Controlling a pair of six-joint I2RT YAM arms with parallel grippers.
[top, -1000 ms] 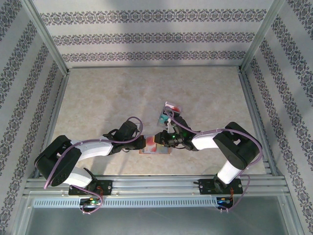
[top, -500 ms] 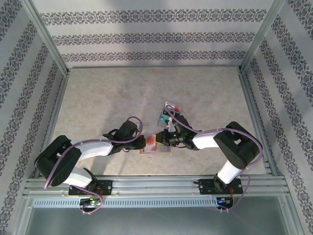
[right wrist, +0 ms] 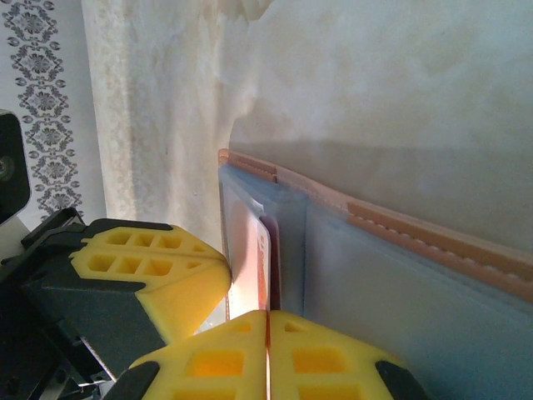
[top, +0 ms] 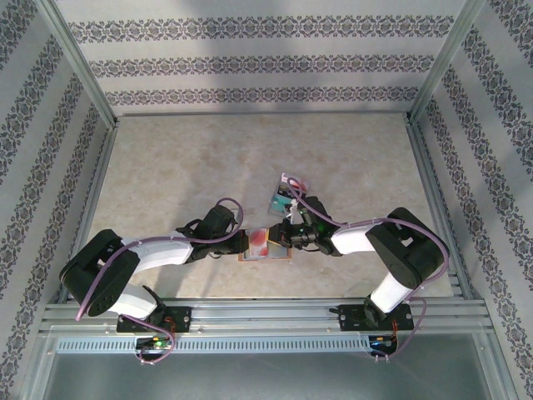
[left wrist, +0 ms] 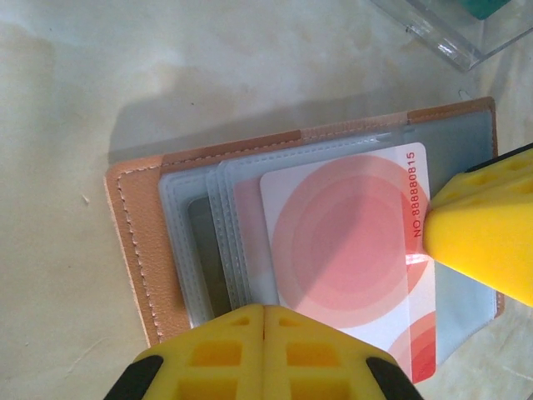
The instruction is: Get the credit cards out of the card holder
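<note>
The card holder (left wrist: 137,225) lies open on the table, brown leather border round grey-blue pockets; in the top view the card holder (top: 266,257) is between the two arms. A red-and-white credit card (left wrist: 341,250) sticks partway out of a pocket. My right gripper (right wrist: 267,312) is shut on that card's (right wrist: 263,258) long edge. One right finger (left wrist: 479,237) shows yellow at the card's side. My left gripper (left wrist: 265,308) is shut, its tips pressing down on the pockets beside the card. From above, the left gripper (top: 244,243) and right gripper (top: 281,240) face each other across the wallet.
A small clear plastic tray (top: 288,185) stands just beyond the wallet with a teal card (top: 277,201) in it; its corner (left wrist: 454,33) is close to the wallet's far edge. Metal frame rails (top: 250,312) run along the near side.
The right jaws have closed onto the red card's edge and the right wrist has shifted slightly right. The left gripper has stayed shut on the wallet.
</note>
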